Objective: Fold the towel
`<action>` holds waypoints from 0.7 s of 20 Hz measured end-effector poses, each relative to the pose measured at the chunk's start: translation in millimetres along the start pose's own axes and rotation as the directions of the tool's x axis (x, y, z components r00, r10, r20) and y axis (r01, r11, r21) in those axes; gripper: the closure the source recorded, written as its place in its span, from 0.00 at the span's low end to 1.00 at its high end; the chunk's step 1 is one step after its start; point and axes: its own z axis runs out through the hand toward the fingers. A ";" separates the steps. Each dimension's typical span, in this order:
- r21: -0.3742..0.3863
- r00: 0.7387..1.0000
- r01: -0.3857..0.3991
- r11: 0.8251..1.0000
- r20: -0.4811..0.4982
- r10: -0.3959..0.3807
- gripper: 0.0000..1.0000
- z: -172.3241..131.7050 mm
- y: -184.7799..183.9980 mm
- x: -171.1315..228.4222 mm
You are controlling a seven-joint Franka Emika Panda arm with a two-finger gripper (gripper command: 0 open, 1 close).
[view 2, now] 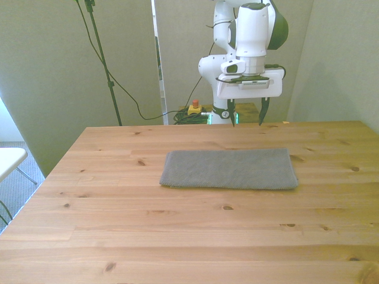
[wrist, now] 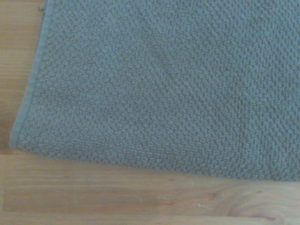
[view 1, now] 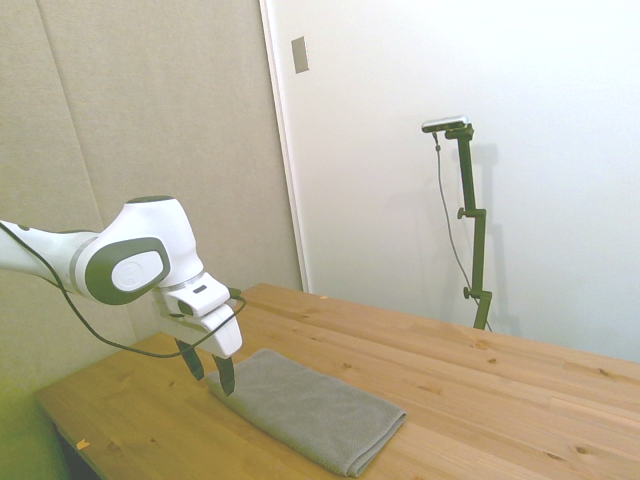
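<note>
The grey towel (view 2: 230,169) lies flat on the wooden table (view 2: 148,236) as a long, layered rectangle, its long side running across the front view. From the side it shows as a thick slab (view 1: 310,408). My gripper (view 2: 247,113) hangs open above the table beyond the towel's far long edge, toward the front view's right, with nothing between its fingers. In the side view the gripper (view 1: 208,372) hovers just over the towel's near-left corner. The wrist view is filled by towel weave (wrist: 164,89), with a hemmed edge and a corner over bare wood.
A red and yellow button box (view 2: 194,107) sits behind the table by the robot's base, among cables. A white tabletop (view 2: 9,160) pokes in at the front view's left edge. Bare wood surrounds the towel on all sides.
</note>
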 end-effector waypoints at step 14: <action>-0.217 0.929 -0.016 0.976 -0.363 -0.066 0.00 19.3 -136.8 -55.5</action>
